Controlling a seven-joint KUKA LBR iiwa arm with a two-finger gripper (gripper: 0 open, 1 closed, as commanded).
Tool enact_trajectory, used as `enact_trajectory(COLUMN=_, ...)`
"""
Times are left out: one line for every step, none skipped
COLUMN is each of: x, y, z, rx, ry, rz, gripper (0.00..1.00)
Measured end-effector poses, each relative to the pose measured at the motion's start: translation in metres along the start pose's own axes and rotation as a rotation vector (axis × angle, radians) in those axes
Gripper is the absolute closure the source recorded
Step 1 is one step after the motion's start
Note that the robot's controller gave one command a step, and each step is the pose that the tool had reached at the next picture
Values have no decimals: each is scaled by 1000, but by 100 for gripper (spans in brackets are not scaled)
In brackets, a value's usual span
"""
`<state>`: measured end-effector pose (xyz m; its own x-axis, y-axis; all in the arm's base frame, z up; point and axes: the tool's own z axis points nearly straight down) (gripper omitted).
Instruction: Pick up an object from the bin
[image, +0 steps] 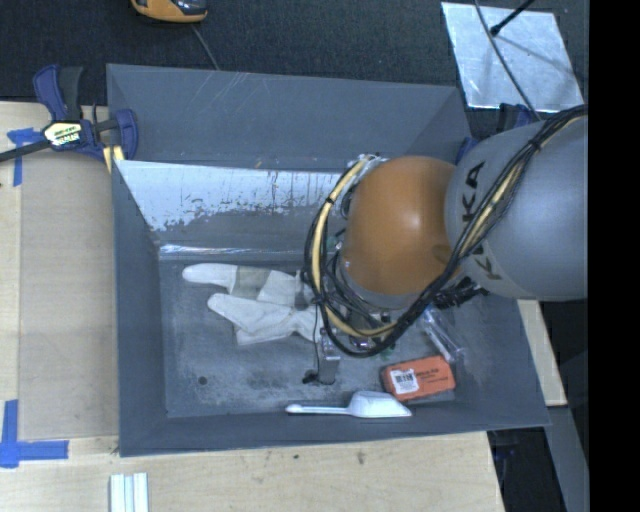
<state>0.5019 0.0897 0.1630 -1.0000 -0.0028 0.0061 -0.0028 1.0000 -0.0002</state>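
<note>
My gripper (319, 375) reaches down from under the orange wrist cover to the bin floor near the front middle. Only one of its two fingers shows clearly, and I see nothing in its grip. A crumpled white glove (255, 305) lies just to its left, with its right edge close to the fingers. In front of the gripper, along the bin's front wall, lies a white plastic spoon (365, 405). To the right of the gripper rests a small orange box (418, 378) with a white barcode label.
A clear, shiny plastic piece (441, 338) lies behind the orange box, partly under the arm. The arm and its cables cover the right back part of the bin floor. Bare floor shows at the front left.
</note>
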Motion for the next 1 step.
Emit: enact_trajectory(x=-2, y=-1, z=-5, rx=-1, ry=-8, rz=3, gripper=0)
